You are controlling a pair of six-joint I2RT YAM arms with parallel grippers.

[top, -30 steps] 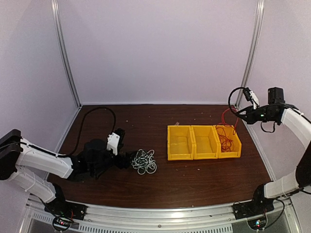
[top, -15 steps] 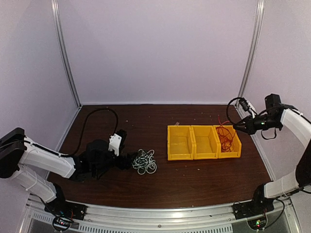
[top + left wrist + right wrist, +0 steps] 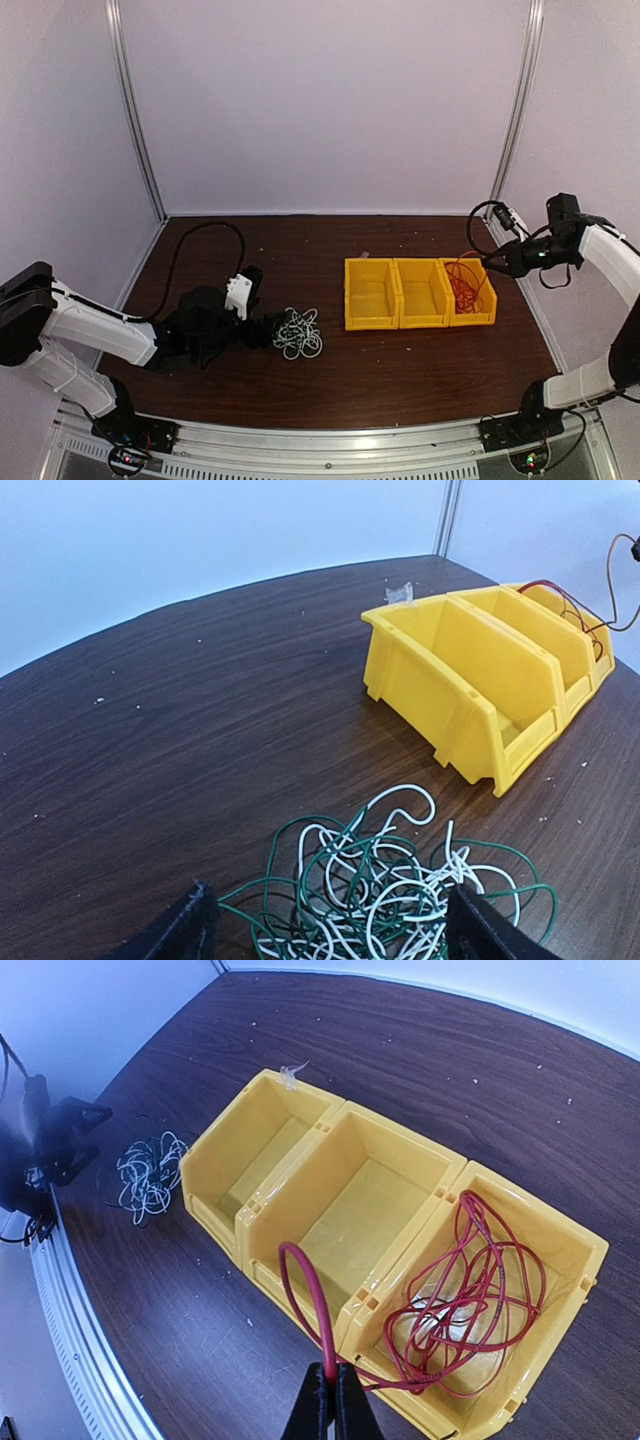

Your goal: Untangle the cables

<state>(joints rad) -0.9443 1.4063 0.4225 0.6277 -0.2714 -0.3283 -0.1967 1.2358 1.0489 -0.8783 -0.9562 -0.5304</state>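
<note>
Cables: likely handling limp, light, snag-prone. Lying tangled on counter inside spread left pincer; red strand trailing into end bin, being pinched by right pincer. Favouring outer-loop hold.

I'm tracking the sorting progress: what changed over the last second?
The right pincer, shut on the red cable, came down toward the rightmost yellow bin, lowering more cable into it. The left pincer stayed open beside the white-and-green tangle, which did not move.
</note>
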